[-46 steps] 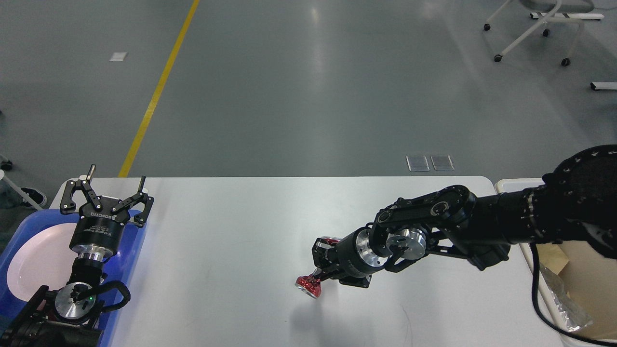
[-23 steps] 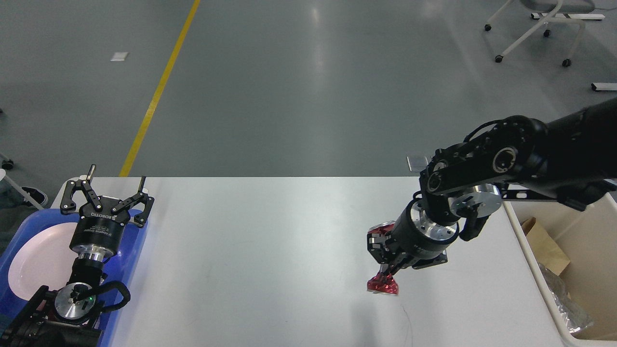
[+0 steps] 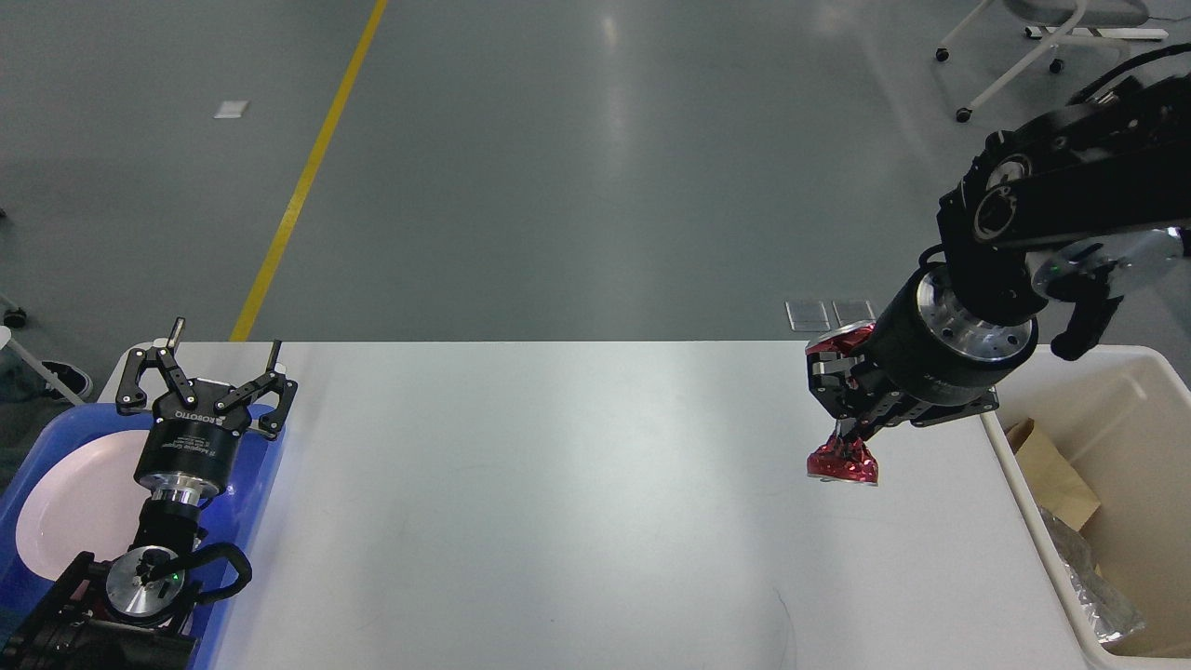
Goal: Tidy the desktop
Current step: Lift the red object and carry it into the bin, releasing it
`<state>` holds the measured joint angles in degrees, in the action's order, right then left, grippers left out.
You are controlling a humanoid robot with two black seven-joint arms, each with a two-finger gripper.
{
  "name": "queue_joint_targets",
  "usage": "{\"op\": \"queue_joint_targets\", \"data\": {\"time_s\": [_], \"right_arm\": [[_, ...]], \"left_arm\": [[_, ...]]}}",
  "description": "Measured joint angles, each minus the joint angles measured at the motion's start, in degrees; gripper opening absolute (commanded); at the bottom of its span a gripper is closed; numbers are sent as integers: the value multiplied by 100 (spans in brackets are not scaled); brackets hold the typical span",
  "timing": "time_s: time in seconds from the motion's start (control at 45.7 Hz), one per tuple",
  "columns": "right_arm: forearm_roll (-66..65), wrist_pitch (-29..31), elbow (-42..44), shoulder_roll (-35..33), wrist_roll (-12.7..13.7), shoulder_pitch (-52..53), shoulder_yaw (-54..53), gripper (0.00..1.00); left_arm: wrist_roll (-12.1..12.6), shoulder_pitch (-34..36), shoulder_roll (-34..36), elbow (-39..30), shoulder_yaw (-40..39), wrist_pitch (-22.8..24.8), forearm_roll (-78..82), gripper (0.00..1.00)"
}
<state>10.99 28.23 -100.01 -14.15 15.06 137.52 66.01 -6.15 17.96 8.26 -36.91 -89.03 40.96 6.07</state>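
One tool (image 3: 851, 430) pinches red can (image 3: 842, 462).

The broad matte surface (image 3: 558, 484) with rounded corners is plain white, faintly grey where light falls off. The crinkled can is glossy red with silver glints at its lower edge. The right pincer (image 3: 849, 430) is black, with one end of the red can at its upper side and a bright silver metal collar behind it. The left pincer (image 3: 207, 355) is black with small white lettering on its body and a silver ring below. The moulded plastic tray (image 3: 263, 470) is vivid blue; the round plate (image 3: 79, 507) in it is white with a pinkish cast. The rectangular plastic bin (image 3: 1130, 391) is cream, holding brown paper (image 3: 1047, 475) and silver foil (image 3: 1093, 591). The floor (image 3: 595, 167) is grey-green with a yellow stripe (image 3: 302, 177)
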Motion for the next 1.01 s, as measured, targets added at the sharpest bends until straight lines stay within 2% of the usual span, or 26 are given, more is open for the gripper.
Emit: {"op": "queue_joint_targets", "data": {"time_s": [0.197,0.394,0.547,0.744,0.853,1.007], "right_arm": [[16,-169,0,-53,4,28,245,0],[-27,-618,105,-150,-9,-57,609,0],[-157,-824,468,-606,-17,-449,1036,0],[-857,-877,1527,-1735,-32,-1390,1292,0],[-1261,-883,2512,-2438,-63,-2211,1183,0],[-1408,-914,4049,-2924,-161,-3829,466,0]], "left_arm": [[0,0,0,0,0,0,0,96],[1,1,0,0,0,0,0,96],[3,1,0,0,0,0,0,96],[3,0,0,0,0,0,0,96],[3,-3,0,0,0,0,0,96],[2,-4,0,0,0,0,0,96]]}}
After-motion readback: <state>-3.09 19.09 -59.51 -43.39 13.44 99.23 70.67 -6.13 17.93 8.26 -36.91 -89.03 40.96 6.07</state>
